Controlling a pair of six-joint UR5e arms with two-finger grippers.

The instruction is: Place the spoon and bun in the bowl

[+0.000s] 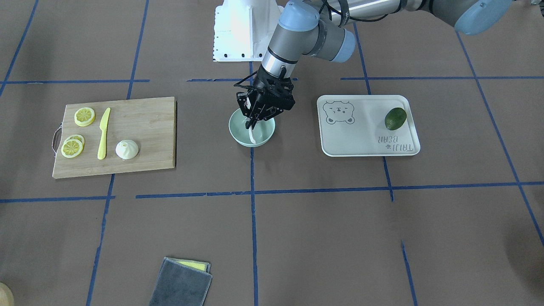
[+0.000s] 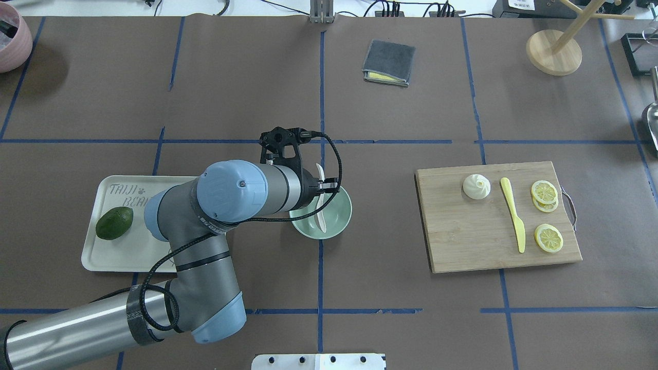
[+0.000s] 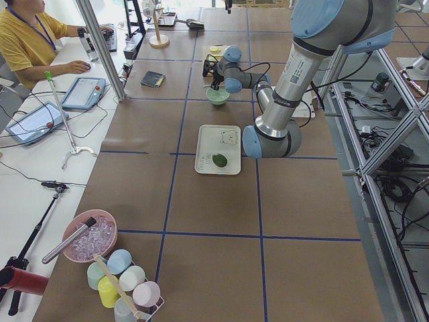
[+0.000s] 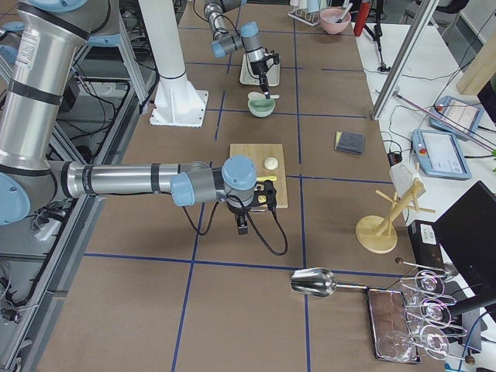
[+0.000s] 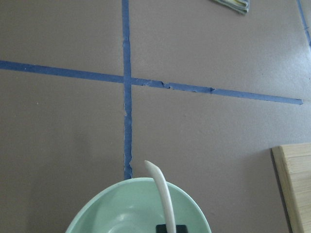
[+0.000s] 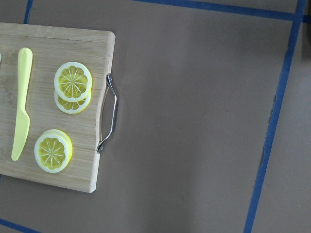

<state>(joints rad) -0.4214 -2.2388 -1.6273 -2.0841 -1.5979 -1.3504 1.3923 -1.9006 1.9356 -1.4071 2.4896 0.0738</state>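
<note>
Left end effector is clamped on the spoon, scoop down in the bowl. The right end effector is apart.

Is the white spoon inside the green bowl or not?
In. The spoon has its scoop down inside the bowl; the handle pokes out over the rim.
</note>
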